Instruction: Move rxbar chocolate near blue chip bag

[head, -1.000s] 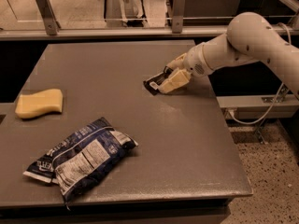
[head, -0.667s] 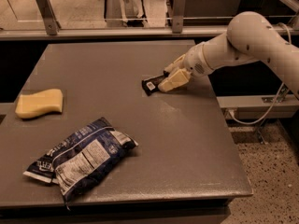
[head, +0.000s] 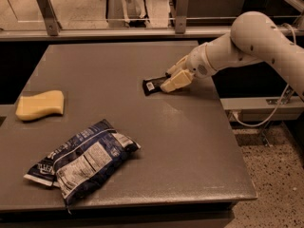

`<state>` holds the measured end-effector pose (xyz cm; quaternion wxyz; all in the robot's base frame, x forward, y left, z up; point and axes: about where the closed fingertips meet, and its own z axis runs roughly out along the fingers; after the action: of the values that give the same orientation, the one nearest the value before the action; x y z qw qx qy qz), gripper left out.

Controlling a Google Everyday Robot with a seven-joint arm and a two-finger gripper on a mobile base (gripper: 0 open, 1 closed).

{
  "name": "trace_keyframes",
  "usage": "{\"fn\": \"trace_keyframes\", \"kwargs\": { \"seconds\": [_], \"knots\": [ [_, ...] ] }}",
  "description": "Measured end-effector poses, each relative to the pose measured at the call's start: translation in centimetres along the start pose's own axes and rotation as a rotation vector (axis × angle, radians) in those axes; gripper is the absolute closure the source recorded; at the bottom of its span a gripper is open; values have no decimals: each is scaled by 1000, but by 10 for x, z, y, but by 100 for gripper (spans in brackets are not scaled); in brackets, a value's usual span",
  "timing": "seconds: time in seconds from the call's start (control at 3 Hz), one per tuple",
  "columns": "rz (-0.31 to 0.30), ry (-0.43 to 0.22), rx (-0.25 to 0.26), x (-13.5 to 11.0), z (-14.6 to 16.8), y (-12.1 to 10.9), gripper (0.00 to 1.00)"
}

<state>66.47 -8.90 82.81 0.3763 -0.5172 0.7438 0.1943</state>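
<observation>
The rxbar chocolate (head: 153, 84) is a small flat black wrapper with a white label patch, lying on the grey table (head: 118, 141) right of its middle. My gripper (head: 170, 80) reaches in from the right, and its cream fingers (head: 175, 81) are shut on the bar's right end, low at the table top. The blue chip bag (head: 80, 161) is a large crinkled dark blue bag with a white nutrition panel, lying at the front left, well apart from the bar.
A yellow sponge (head: 40, 104) lies at the table's left edge. Metal posts (head: 46, 11) and a rail run along the far edge. The table's right edge drops to a speckled floor (head: 270, 175).
The gripper has stayed in place, and the bar lies in about the same spot on the table. The bag and sponge have not moved.
</observation>
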Motion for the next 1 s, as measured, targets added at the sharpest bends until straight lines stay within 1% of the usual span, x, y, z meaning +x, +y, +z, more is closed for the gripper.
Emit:
{"fn": "trace_keyframes", "kwargs": {
  "seconds": [0.33,0.67,1.0],
  "knots": [
    [0,0,0,0,0,0,100],
    [-60,-66,-8,-13,-10,13,100],
    [-136,-270,-31,-40,-49,47,100]
  ]
}}
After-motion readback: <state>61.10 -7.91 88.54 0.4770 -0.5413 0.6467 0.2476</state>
